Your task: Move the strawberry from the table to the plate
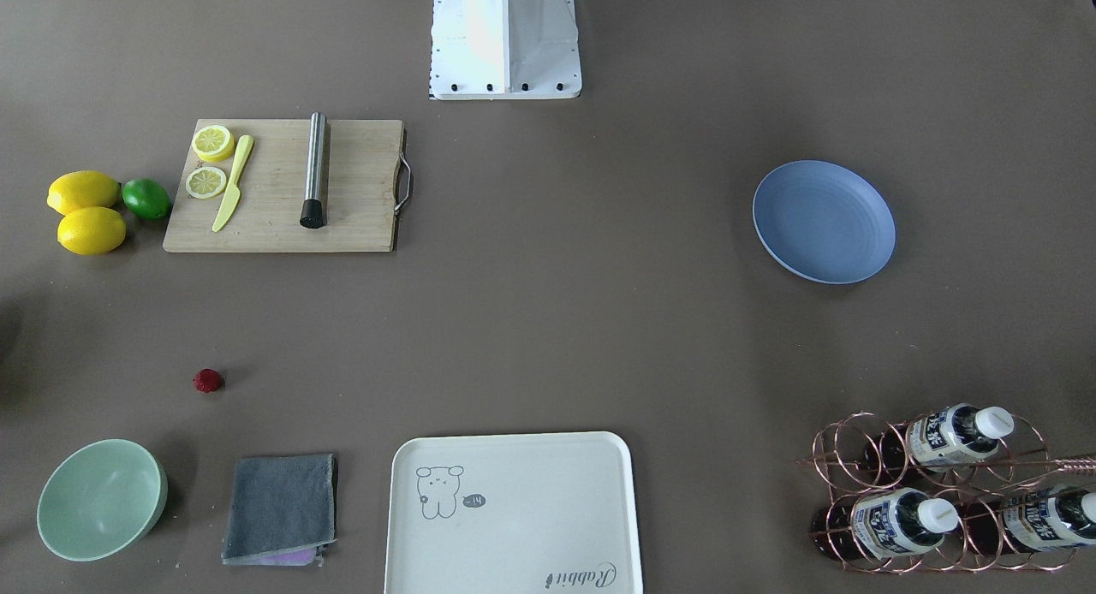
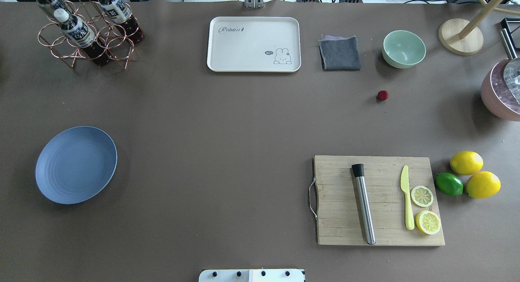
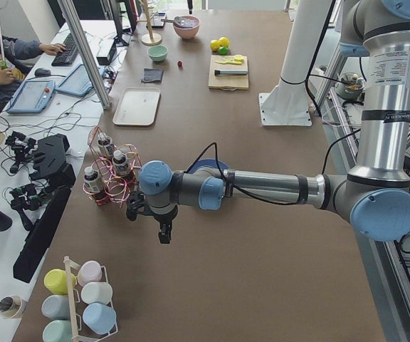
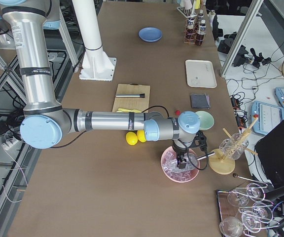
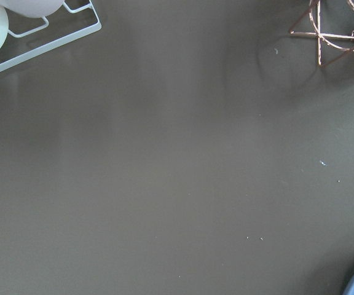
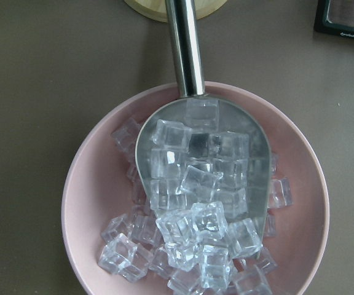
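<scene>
Right claw [image 4: 184, 159] hangs over ice bowl [image 6: 82, 190], strawberry [image 4: 177, 112] well apart.

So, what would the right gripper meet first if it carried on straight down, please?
Probably the ice cubes heaped in the metal scoop inside the pink bowl; the height above them is unclear.

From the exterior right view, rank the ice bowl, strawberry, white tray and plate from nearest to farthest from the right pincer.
1. Ice bowl, directly under the right pincer.
2. Strawberry, beside the green bowl.
3. White tray, farther along, view's right.
4. Plate, at the far end.
</scene>
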You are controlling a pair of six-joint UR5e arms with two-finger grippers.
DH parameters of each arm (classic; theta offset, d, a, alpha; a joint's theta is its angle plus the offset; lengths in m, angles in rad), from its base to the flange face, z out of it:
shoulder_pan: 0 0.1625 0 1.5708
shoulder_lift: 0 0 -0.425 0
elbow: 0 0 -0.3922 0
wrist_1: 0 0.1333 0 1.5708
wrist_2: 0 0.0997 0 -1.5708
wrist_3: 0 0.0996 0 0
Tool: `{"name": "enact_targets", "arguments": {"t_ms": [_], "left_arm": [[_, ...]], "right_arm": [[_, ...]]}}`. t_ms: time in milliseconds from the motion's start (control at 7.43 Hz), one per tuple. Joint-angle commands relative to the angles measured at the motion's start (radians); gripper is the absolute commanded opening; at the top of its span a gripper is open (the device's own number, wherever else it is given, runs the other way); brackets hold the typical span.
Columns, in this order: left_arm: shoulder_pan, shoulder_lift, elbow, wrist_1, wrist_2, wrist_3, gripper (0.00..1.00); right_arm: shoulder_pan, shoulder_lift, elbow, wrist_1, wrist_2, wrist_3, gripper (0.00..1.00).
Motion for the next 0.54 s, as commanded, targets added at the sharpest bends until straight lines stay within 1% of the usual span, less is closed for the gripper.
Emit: {"name": "enact_targets", "arguments": {"t_ms": [0, 135, 269, 404], "left_arm": [[-0.008, -0.041, -0.007, 0.116, -0.001, 0.067, 0.97], [-0.011, -0.043, 0.001, 0.117, -0.004, 0.110, 0.97], [-0.010, -0.045, -0.004, 0.115, 0.013, 0.102, 0.98], [-0.013, -0.024, -0.034, 0.115, 0.037, 0.102, 0.98]], "right_arm": [[-0.004, 0.012, -0.005, -0.070, 0.009, -0.039, 1.00], [-0.004, 0.010, -0.005, -0.110, 0.013, -0.048, 1.00], [0.009, 0.004, 0.016, -0.147, 0.019, -0.050, 1.00], [0.037, -0.004, 0.038, -0.154, 0.019, -0.048, 1.00]]}}
